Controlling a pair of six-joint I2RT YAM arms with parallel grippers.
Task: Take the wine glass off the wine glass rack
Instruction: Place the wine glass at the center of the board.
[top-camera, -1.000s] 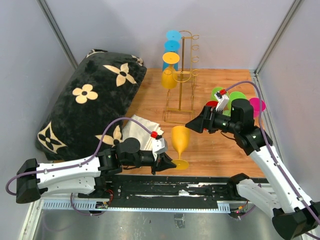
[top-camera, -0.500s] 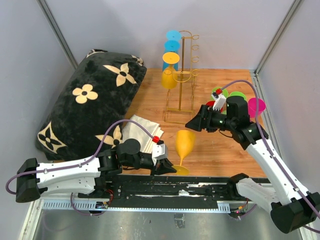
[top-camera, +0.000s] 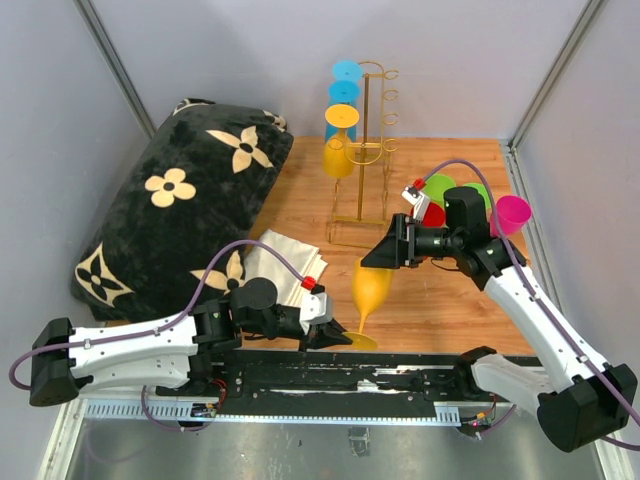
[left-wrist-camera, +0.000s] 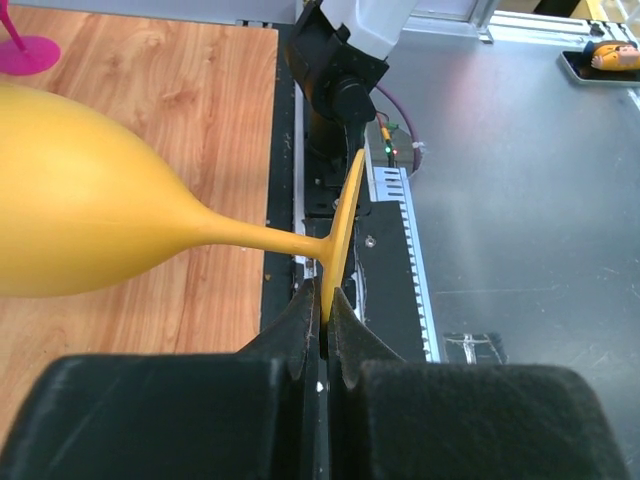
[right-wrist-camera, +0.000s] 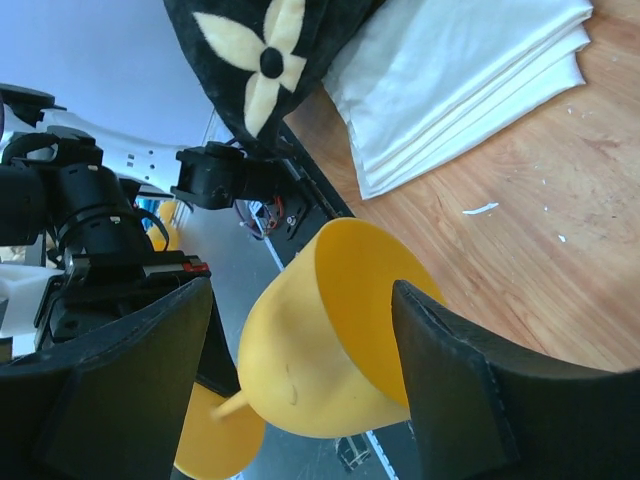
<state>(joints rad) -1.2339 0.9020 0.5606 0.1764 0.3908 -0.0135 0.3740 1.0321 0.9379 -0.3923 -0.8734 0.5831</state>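
The gold wire wine glass rack (top-camera: 368, 150) stands at the back of the wooden board, with a yellow glass (top-camera: 340, 140) and blue glasses (top-camera: 345, 82) hanging on its left side. A separate yellow wine glass (top-camera: 368, 287) leans near the front edge. My left gripper (top-camera: 335, 332) is shut on the rim of its foot (left-wrist-camera: 340, 235); the bowl (left-wrist-camera: 80, 230) points back toward the rack. My right gripper (top-camera: 380, 256) is open, its fingers (right-wrist-camera: 455, 390) on either side of the bowl (right-wrist-camera: 320, 360) without closing on it.
A black flowered pillow (top-camera: 170, 200) fills the left side. A folded white cloth (top-camera: 283, 262) lies beside it. Green, red and pink glasses (top-camera: 512, 212) stand at the right behind the right arm. The metal rail (top-camera: 360, 385) runs along the front.
My right gripper has moved left and down until its open fingers straddle the yellow glass's bowl. The glass, held by its foot, has tilted and shifted slightly toward the front edge.
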